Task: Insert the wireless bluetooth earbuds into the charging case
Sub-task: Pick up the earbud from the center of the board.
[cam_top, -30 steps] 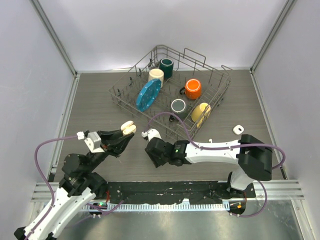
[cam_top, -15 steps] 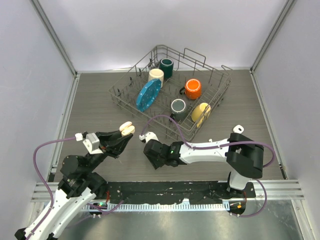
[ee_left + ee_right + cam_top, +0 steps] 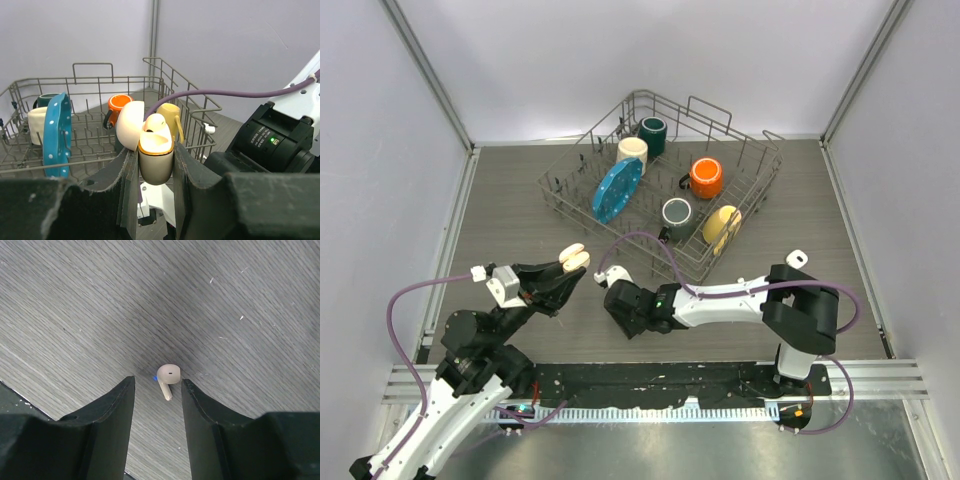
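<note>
My left gripper (image 3: 155,172) is shut on a cream-beige charging case (image 3: 155,160) and holds it upright above the table with its lid open. A cream rounded shape sits in its opening. In the top view the case (image 3: 575,257) is at my left gripper (image 3: 570,270), left of centre. My right gripper (image 3: 157,382) is open and points down at the table. A cream-beige earbud (image 3: 168,376) lies on the wood just past its fingertips, between them and untouched. In the top view my right gripper (image 3: 618,298) hides this earbud. The other earbuds are not clearly visible.
A wire dish rack (image 3: 760,165) stands at the back centre with a blue plate (image 3: 616,189) and several mugs in it. A small white object (image 3: 796,259) lies on the table at the right, beside my right arm's elbow. A purple cable loops over the right arm.
My right arm has swung left, its elbow moving in from the right and its gripper shifting slightly left. The left arm and the case have not moved.
</note>
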You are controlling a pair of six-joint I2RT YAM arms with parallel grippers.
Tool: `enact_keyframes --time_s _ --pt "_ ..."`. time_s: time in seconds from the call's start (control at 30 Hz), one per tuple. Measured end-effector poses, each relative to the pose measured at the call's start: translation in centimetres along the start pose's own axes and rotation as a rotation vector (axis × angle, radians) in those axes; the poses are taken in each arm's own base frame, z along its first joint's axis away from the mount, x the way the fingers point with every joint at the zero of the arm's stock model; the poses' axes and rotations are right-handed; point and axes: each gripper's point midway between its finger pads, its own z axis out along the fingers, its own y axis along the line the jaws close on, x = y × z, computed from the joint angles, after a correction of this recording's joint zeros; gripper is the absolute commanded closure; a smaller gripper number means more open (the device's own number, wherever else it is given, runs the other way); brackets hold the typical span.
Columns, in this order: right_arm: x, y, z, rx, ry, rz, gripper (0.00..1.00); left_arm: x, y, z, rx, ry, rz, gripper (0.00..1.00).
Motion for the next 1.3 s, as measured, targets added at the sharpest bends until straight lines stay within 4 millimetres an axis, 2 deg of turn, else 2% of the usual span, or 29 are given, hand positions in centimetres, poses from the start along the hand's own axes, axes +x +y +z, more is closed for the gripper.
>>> enact_keyframes --time_s 0.33,1.03,1.3 --pt "0.44 -0.27 0.66 0.012 0.015 -0.028 0.52 -0.12 0.05 -0.03 -0.003 -0.005 0.001 1.0" --pt "0.37 -0.39 0.69 0.013 0.015 -0.021 0.52 0.19 0.29 0.19 -0.014 0.006 -0.005 1.0" --pt "0.35 -0.31 0.7 0.017 0.014 0.015 0.56 0.03 0.27 0.32 -0.013 -0.001 -0.008 1.0"
